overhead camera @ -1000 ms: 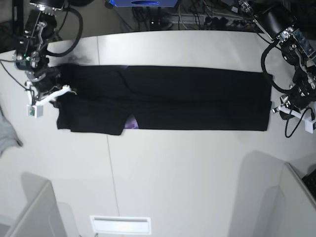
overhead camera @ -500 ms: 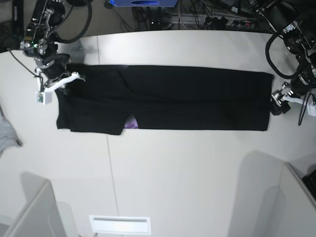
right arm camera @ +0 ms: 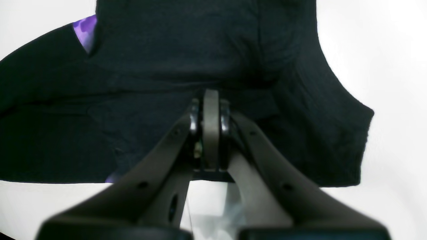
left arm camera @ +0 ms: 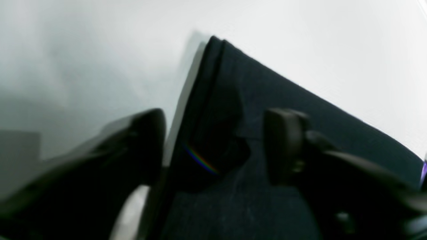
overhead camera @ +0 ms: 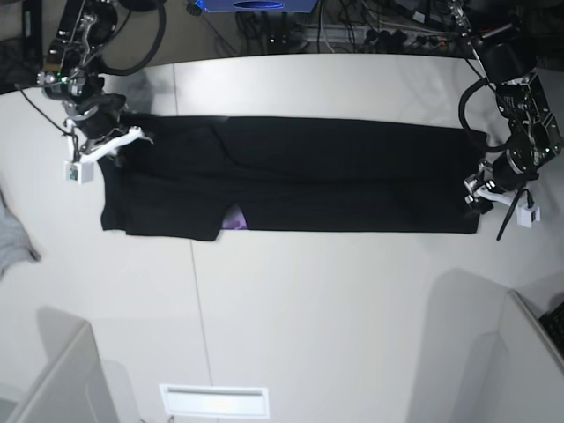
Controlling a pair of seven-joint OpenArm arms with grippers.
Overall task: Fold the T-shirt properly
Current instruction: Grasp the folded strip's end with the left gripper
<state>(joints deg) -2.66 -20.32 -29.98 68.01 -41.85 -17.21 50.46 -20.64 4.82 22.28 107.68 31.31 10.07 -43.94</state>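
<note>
A black T-shirt (overhead camera: 300, 176) is lying flat across the upper middle of the base view, folded into a long horizontal band on a white table (overhead camera: 335, 300). A small patch of purple print (overhead camera: 234, 219) is peeking out along the band's lower edge, left of center. The same purple is showing at the upper left of the right wrist view (right arm camera: 85, 31).

At the upper left of the base view, the right gripper (overhead camera: 113, 141) is sitting at the band's left end. In the right wrist view its jaws are shut on nothing above the black cloth (right arm camera: 206, 66), which is filling most of the upper frame there.

At the right edge of the base view, the left gripper (overhead camera: 476, 189) is sitting at the band's right end. In the left wrist view its jaws are spread, with one blurred black finger (left arm camera: 140, 133) over the bare table at lower left and the other finger (left arm camera: 283, 140) over the cloth at center right. The shirt's folded edge (left arm camera: 213, 83) is running between them, rising to a corner at upper center. Whether either finger is touching the cloth cannot be told from the blurred picture.

A small grey cloth (overhead camera: 12, 236) is lying at the far left edge of the base view, well apart from the shirt.
</note>
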